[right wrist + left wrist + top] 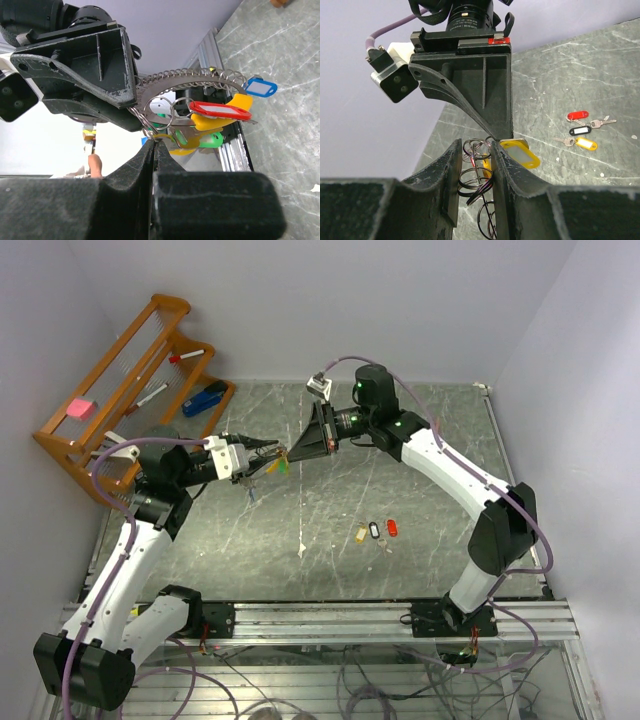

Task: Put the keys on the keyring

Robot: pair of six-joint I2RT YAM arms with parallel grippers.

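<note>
In mid-air over the table's middle, my left gripper (pixel 266 450) is shut on the keyring (pixel 479 172), whose wire loops sit between its fingers (pixel 451 165). The keyring's curved band (pixel 200 79) carries blue (pixel 260 87), red (pixel 220 110), yellow and green (pixel 212 138) tagged keys. My right gripper (pixel 154 142) meets it from the right, shut on a yellow-tagged key (pixel 520 153) at the ring. Three more keys lie on the table: yellow tag (pixel 361 533), black tag (pixel 375 529), red tag (pixel 391 527).
A wooden rack (pixel 120 390) stands at the back left with pens, a blue stapler (pixel 205 398) and a pink block (pixel 80 408). A metal rail (pixel 330 618) runs along the near edge. Pale lavender walls close in behind and on both sides.
</note>
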